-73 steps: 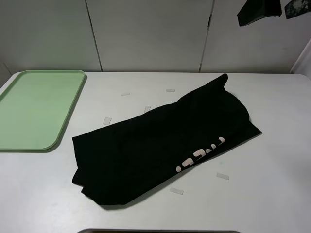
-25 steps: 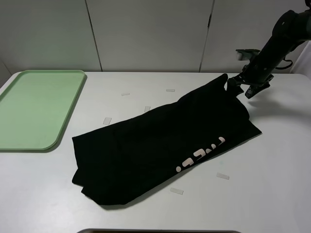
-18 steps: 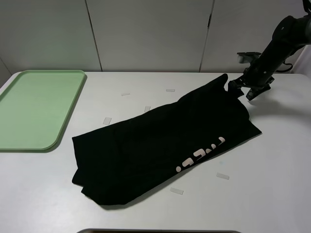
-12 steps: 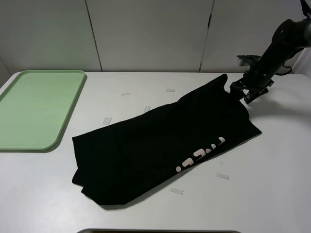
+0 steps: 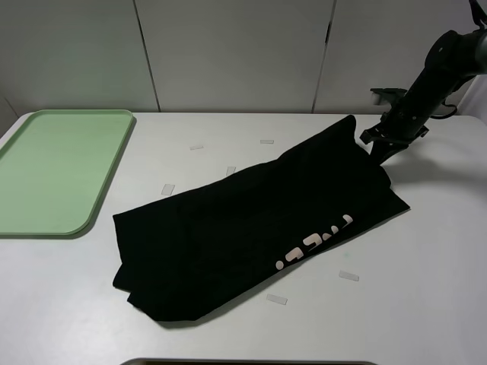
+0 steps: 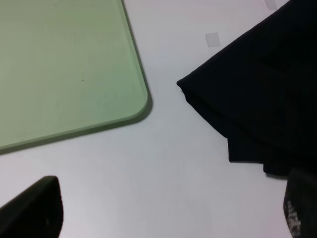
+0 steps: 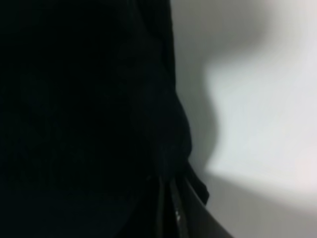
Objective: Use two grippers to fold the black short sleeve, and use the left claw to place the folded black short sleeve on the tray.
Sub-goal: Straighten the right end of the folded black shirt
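The black short sleeve (image 5: 259, 224) lies spread out and slanted on the white table, with pale lettering (image 5: 316, 243) near its front edge. My right gripper (image 5: 378, 150) is down at the shirt's far right corner, touching or just over the cloth edge. The left part of the right wrist view is filled with dark cloth (image 7: 84, 109), and its jaws show dimly at the bottom. My left gripper (image 6: 166, 208) is open and empty above bare table, between the tray's corner and the shirt's near left corner (image 6: 237, 99). The pale green tray (image 5: 57, 171) sits empty at the far left; it also shows in the left wrist view (image 6: 64, 69).
Several small clear tape pieces lie on the table around the shirt, such as one (image 5: 168, 188) left of it and one (image 5: 348, 276) in front of it. A white panelled wall (image 5: 228, 53) stands behind the table. A dark edge (image 5: 251, 362) shows at the front.
My right arm came into view from the upper right and lowered its gripper to the shirt's far right corner. The shirt and tray have not moved.
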Motion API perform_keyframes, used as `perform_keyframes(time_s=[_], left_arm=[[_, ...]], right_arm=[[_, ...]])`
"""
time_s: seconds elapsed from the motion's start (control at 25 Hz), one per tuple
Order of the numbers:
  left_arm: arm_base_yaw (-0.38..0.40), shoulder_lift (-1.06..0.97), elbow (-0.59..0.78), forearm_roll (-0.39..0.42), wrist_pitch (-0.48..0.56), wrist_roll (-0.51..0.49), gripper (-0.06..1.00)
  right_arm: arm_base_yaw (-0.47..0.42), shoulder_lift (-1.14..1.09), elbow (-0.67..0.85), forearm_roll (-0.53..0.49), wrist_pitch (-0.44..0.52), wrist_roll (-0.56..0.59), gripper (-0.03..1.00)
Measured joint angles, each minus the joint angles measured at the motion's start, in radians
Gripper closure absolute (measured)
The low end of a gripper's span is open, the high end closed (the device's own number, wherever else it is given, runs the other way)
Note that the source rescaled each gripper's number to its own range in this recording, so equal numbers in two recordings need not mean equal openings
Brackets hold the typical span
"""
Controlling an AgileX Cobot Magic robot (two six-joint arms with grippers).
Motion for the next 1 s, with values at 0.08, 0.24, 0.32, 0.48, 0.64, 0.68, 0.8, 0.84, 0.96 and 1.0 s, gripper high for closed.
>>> perform_keyframes(time_s=[0.08, 0.24, 0.32, 0.48, 0.64, 0.68, 0.8, 0.84, 0.96, 1.0], left_arm=[[0.0, 0.0, 0.0, 0.0, 0.0, 0.0, 0.07], [0.0, 0.0, 0.0, 0.0, 0.0, 0.0, 0.07], [0.0, 0.0, 0.0, 0.0, 0.0, 0.0, 0.07], [0.0, 0.0, 0.0, 0.0, 0.0, 0.0, 0.07], [0.0, 0.0, 0.0, 0.0, 0.0, 0.0, 0.07], [0.0, 0.0, 0.0, 0.0, 0.0, 0.0, 0.07], [0.0, 0.0, 0.0, 0.0, 0.0, 0.0, 0.07], [0.0, 0.0, 0.0, 0.0, 0.0, 0.0, 0.07], [0.0, 0.0, 0.0, 0.0, 0.0, 0.0, 0.07], [0.0, 0.0, 0.0, 0.0, 0.0, 0.0, 0.07]], right_arm=[[0.0, 0.0, 0.0, -0.006, 0.009, 0.004, 0.97], [0.0, 0.0, 0.0, -0.031, 0.031, 0.02, 0.97], [0.0, -0.001, 0.0, -0.052, 0.048, 0.044, 0.97], [0.0, -0.029, 0.0, -0.103, 0.06, 0.124, 0.97], [0.0, -0.083, 0.0, -0.153, 0.061, 0.21, 0.97], [0.0, -0.095, 0.0, -0.166, 0.061, 0.235, 0.97], [0.0, -0.119, 0.0, -0.188, 0.068, 0.314, 0.97], [0.0, -0.124, 0.0, -0.19, 0.076, 0.342, 0.97], [0.0, -0.126, 0.0, -0.195, 0.11, 0.403, 0.97], [0.0, -0.126, 0.0, -0.195, 0.121, 0.418, 0.97]])
